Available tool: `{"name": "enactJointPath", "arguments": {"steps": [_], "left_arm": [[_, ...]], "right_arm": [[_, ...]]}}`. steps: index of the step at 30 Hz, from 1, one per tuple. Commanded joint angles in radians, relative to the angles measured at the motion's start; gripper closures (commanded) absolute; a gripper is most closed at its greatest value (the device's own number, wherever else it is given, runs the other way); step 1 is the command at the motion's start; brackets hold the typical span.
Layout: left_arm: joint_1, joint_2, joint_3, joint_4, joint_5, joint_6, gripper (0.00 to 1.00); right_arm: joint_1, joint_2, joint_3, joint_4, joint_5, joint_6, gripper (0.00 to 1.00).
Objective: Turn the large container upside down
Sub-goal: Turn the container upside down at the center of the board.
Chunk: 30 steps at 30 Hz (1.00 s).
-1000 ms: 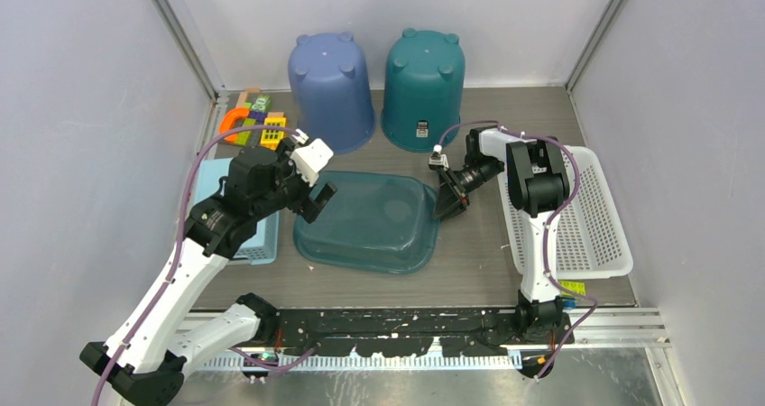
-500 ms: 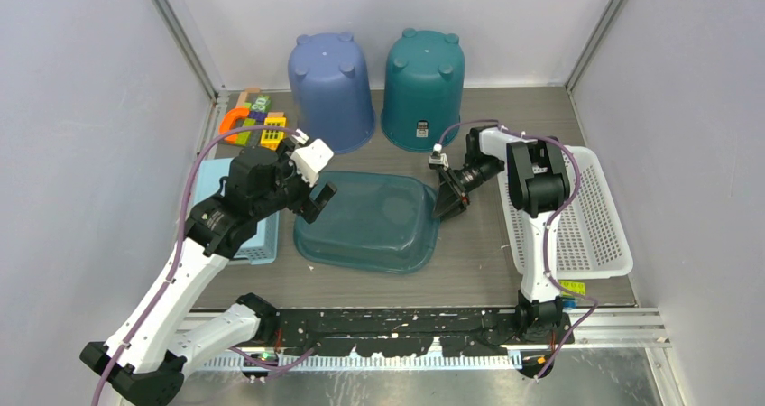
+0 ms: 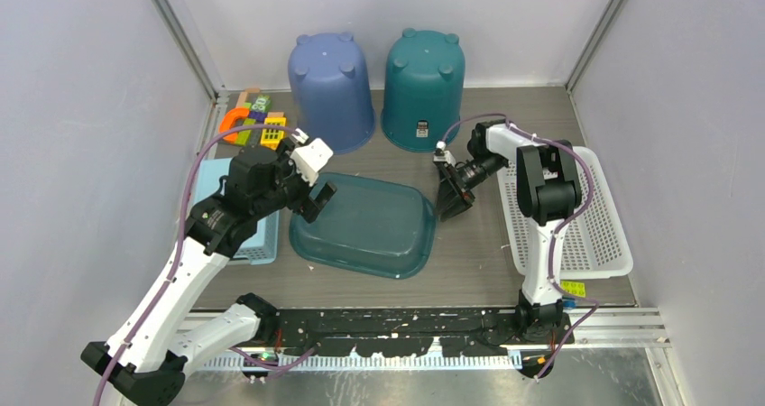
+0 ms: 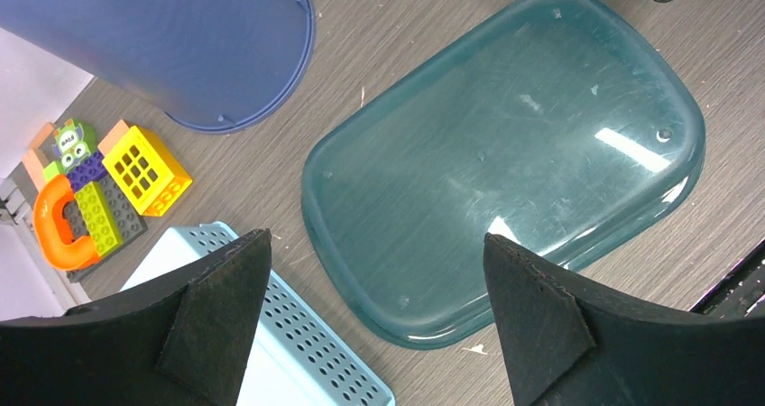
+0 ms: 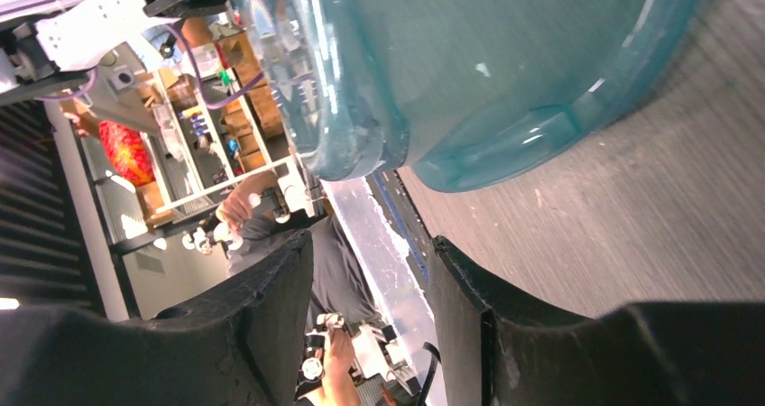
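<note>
An upturned blue bucket [image 3: 331,90] stood at the back of the wooden surface [image 3: 469,271], a teal bucket [image 3: 424,86] just right of it, toy bricks [image 3: 253,122] left, a pale blue basket [image 3: 207,179] nearer, a white basket [image 3: 600,216] far right.

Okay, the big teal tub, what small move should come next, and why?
Probably draw the right gripper back from the edge of the teal tub. The tub looks already bottom-up, flat on the table, and both grippers are open and clear of it, the left gripper hovering above.

L pincer [image 4: 376,239], jaws wide apart; R pincer [image 5: 370,242], jaws apart, nose sideways.
</note>
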Motion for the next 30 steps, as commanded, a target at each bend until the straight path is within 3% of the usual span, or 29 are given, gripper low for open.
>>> {"name": "enactJointPath", "arguments": {"steps": [1, 11, 21, 30], "left_arm": [[0.005, 0.0, 0.007, 0.049, 0.019, -0.009, 0.12], [0.005, 0.006, 0.003, 0.045, 0.037, 0.002, 0.12], [0.005, 0.009, 0.002, 0.032, 0.057, 0.014, 0.11], [0.005, 0.006, -0.004, 0.032, 0.055, 0.023, 0.11]], "right_arm": [[-0.007, -0.059, -0.015, 0.1, 0.065, 0.124, 0.46], [0.002, -0.205, -0.095, 0.313, 0.236, 0.235, 0.47], [0.095, -0.361, -0.204, 0.522, 0.452, 0.279, 0.48], [0.128, -0.351, -0.267, 0.626, 0.543, 0.354, 0.5]]}}
